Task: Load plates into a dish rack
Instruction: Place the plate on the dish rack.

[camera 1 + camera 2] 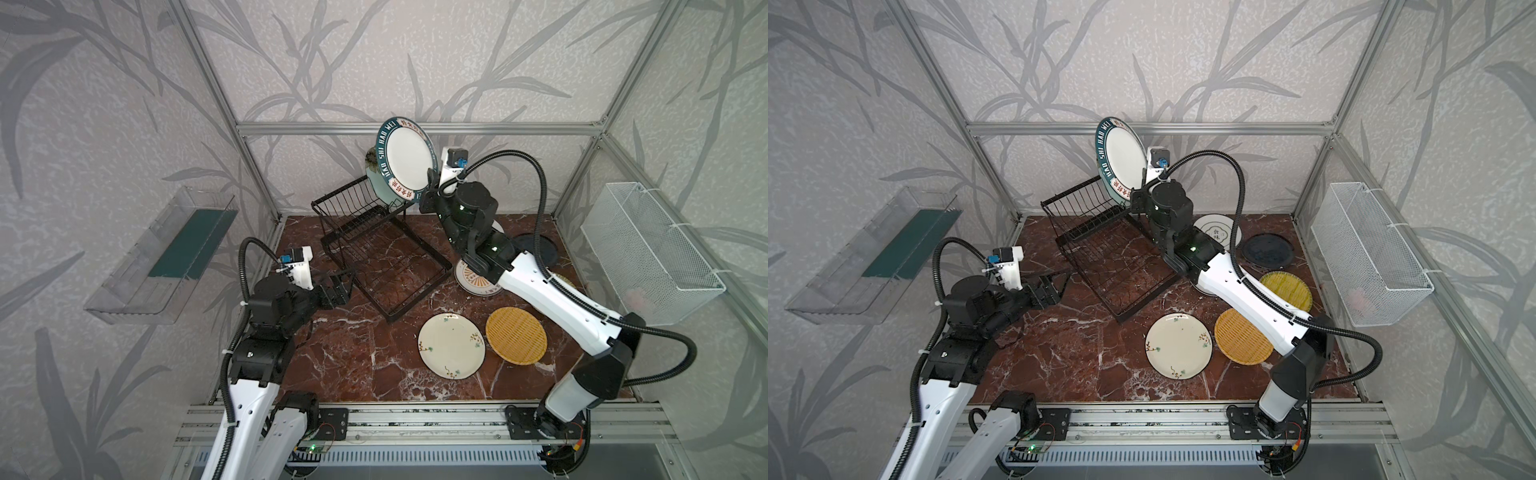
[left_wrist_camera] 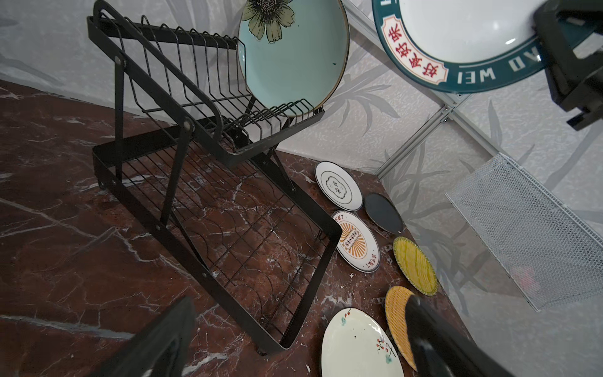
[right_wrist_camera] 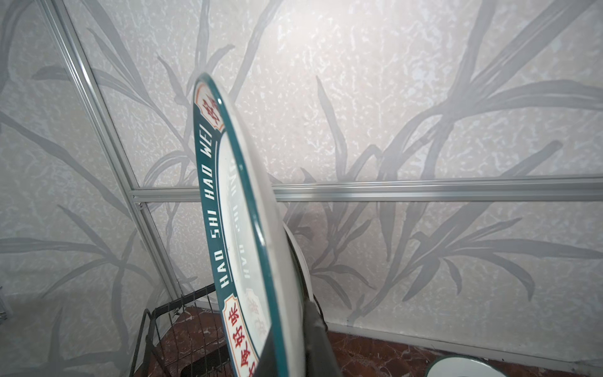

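Observation:
My right gripper [image 1: 430,187] is shut on the rim of a white plate with a teal lettered border [image 1: 405,160], which it holds upright above the back end of the black dish rack [image 1: 365,232]; the rim sits between its fingers in the right wrist view, gripper [image 3: 293,326]. A pale green flower plate [image 2: 287,65] stands in the upper basket. My left gripper [image 1: 340,286] hangs open and empty beside the rack's lower tray. On the table lie a cream floral plate [image 1: 451,345], a yellow woven disc [image 1: 516,335], a sunburst plate [image 2: 355,241] and a dark blue plate [image 1: 1266,250].
A white plate with characters [image 1: 1219,232] and a yellow-green woven disc [image 1: 1287,289] lie under my right arm. A white mesh basket [image 1: 652,253] hangs on the right wall and a clear bin [image 1: 166,257] on the left wall.

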Controlling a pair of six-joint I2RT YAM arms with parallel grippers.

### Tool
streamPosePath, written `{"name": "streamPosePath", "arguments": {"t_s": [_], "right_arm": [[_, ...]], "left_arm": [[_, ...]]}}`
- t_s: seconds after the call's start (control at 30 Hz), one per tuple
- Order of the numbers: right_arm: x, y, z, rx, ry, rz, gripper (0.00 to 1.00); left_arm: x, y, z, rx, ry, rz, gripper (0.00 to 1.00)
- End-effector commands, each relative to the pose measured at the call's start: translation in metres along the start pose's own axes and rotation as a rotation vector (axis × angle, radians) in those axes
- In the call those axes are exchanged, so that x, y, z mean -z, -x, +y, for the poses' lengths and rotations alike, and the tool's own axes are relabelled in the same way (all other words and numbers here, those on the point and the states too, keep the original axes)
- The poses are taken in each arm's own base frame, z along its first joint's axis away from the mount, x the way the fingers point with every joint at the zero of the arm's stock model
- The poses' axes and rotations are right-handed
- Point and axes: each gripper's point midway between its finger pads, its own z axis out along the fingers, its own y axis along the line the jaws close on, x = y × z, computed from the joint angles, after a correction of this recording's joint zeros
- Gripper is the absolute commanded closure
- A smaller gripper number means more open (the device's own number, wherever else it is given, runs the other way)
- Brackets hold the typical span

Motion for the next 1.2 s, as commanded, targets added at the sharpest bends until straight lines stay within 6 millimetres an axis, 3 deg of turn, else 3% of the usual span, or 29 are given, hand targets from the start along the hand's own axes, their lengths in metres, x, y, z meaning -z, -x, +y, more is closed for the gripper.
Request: {"name": "streamPosePath", "arguments": {"t_s": [0.0,0.2,0.53,0.9,1.17], "right_arm": [[-0.011,0.037,0.01,0.039,-0.023,-0.127,1.0],[-0.042,0.023,0.032,0.103,-0.023,-0.118,1.0],[-0.08,-0.019,0.047,0.177,-0.05,-0.067,1.0],[-0.11,-0.049,0.044,0.228,-0.088,-0.03,1.0],[-0.125,-0.064,0.03,0.244,-0.125,-0.018,1.0]], "left_arm": [[0.004,-0.005,0.01,-0.049,0.048,0.0,0.01],[0.001,-0.004,0.014,-0.01,0.026,-0.014,0.01],[-0.004,-0.009,0.013,0.018,-0.007,0.001,0.01],[-0.007,-0.011,0.01,0.037,-0.035,0.01,0.01],[-0.009,-0.011,0.008,0.046,-0.053,0.013,0.01]]}}
